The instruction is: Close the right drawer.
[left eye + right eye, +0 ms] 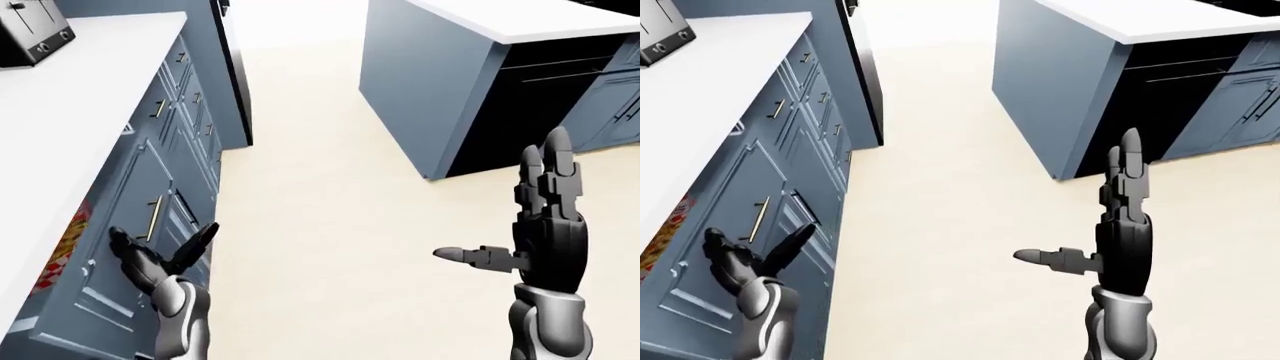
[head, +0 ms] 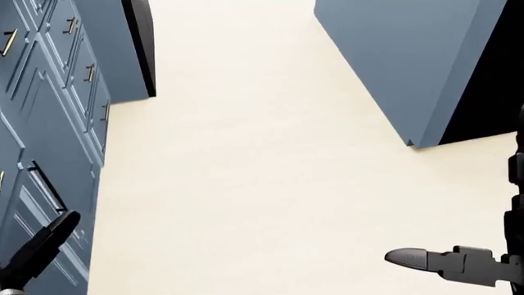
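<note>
The right drawer (image 1: 130, 225) is a blue panelled front with a gold handle (image 1: 153, 217), low under the white counter (image 1: 70, 97) at the left-eye view's left. It stands out a narrow gap, and red and yellow contents (image 1: 65, 247) show behind it. My left hand (image 1: 160, 244) is open, its fingers spread against the drawer front just below the handle. In the head view only one of its fingers (image 2: 41, 246) shows, at the bottom left. My right hand (image 1: 520, 217) is open and raised upright over the floor at the right, holding nothing.
A toaster (image 1: 35, 30) sits on the counter at top left. More blue drawers (image 1: 185, 97) run along the cabinet towards the top. A blue island (image 1: 440, 90) with a white top and a dark recess stands at the upper right. Cream floor (image 1: 320, 195) lies between them.
</note>
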`<state>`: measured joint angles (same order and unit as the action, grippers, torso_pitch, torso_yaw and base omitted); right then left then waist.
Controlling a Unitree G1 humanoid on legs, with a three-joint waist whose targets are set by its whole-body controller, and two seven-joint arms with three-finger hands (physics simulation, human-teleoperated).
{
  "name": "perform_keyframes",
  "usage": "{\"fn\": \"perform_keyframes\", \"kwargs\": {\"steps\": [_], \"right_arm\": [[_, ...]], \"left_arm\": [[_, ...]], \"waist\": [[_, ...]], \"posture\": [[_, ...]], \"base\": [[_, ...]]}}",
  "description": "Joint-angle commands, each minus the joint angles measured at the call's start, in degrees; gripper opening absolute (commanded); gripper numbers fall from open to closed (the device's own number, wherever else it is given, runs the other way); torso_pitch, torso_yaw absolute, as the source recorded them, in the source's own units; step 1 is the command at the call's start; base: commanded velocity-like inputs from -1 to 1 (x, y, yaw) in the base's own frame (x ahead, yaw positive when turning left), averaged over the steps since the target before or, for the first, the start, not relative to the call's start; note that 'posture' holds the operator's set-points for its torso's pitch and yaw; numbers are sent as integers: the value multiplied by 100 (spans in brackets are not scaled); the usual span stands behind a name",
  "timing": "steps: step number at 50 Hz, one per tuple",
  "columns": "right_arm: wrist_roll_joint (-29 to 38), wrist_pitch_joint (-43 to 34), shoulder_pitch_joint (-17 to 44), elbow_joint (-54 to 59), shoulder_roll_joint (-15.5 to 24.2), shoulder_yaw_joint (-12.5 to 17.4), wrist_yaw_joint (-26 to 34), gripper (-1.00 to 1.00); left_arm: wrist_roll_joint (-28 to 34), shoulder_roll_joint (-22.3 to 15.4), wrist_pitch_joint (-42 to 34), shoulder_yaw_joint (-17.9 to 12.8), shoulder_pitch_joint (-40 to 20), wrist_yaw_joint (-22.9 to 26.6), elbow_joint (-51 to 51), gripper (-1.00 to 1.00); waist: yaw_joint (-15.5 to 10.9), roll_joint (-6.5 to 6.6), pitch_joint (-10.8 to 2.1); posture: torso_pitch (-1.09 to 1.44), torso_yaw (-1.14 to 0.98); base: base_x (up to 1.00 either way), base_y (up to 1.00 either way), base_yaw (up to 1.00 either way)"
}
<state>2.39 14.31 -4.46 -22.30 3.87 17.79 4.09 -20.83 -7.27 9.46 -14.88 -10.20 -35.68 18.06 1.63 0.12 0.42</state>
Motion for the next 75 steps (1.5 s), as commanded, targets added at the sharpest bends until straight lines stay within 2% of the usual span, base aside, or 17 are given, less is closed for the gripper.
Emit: {"fn": "perform_keyframes", "kwargs": {"steps": [1,12,24,43,52,70,75], "right_arm": [[-29,154,71,-211,43,39,-18,100],[-10,179,78,-172,46,23,-22,100],[-6,161,99,-162,53,10,-28,100],[19,142,99,-176,49,-3,-33,100],[19,195,92,-119,51,-5,-30,100],[23,146,125,-135,65,-18,-31,100],[30,123,113,-166,58,-21,-32,100]], "left_arm": [[-135,-150,125,-300,-63,-226,-76,100],[-414,-367,101,-494,-128,-287,29,100],[-811,-678,312,-685,-347,-229,654,100],[-1053,-1043,606,-856,-467,-282,1159,100],[-1251,-1310,884,-974,-610,-198,1762,100],[-1757,-1906,1812,-968,-1146,169,3702,100],[-1823,-1927,1809,-903,-1123,132,3671,100]], "waist": [[-45,-13,-72],[-38,10,-52],[-27,40,-25],[-6,68,-22],[-1,76,-20],[43,119,7],[62,161,5]], "posture": [[0,0],[0,0],[0,0],[0,0],[0,0],[0,0],[0,0]], "base": [[0,0,0],[0,0,0],[0,0,0],[0,0,0],[0,0,0],[0,0,0],[0,0,0]]}}
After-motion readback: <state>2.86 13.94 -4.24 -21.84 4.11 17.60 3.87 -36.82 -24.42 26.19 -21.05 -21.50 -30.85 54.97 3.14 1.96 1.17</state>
